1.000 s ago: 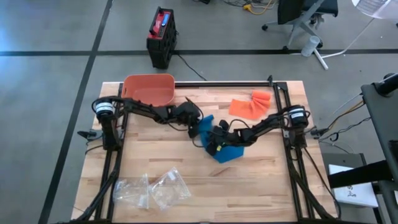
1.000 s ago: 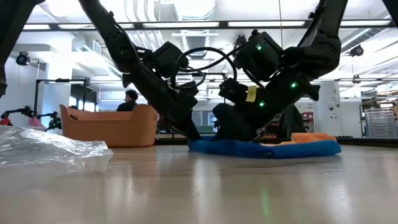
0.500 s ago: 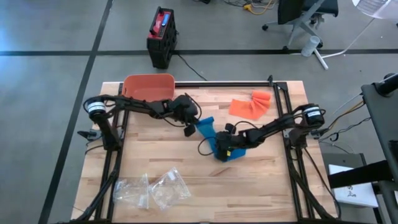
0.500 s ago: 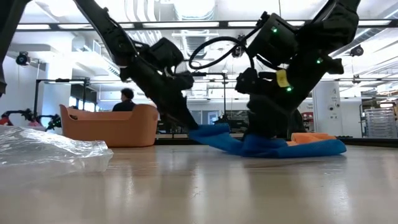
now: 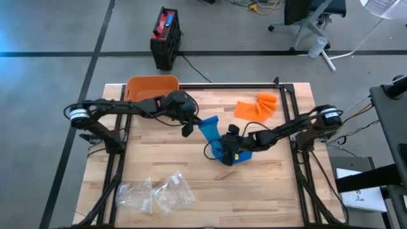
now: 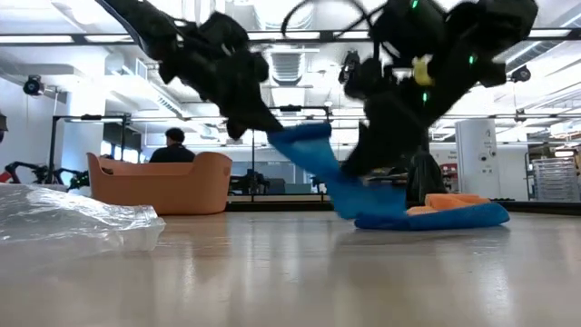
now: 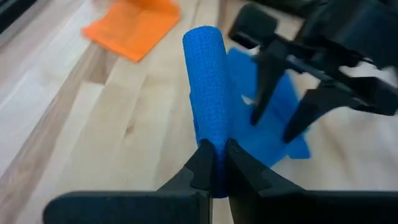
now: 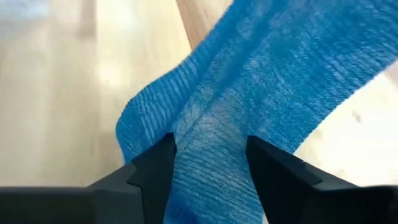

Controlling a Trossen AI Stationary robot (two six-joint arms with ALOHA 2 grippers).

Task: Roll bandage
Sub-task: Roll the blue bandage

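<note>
Lifting up and back toward the orange bin, the left tool (image 5: 188,124) is pulling one end of the blue woven elastic bandage (image 5: 213,135) off the wooden tabletop (image 5: 267,184), where a second ago that end was lying. Its fingers are pinched together on the bandage's end. Beside it, the right tool (image 5: 230,145) is now standing with its fingers apart, straddling the strip's lower part. The strip hangs loose; a small roll is already formed at its held end.
</note>
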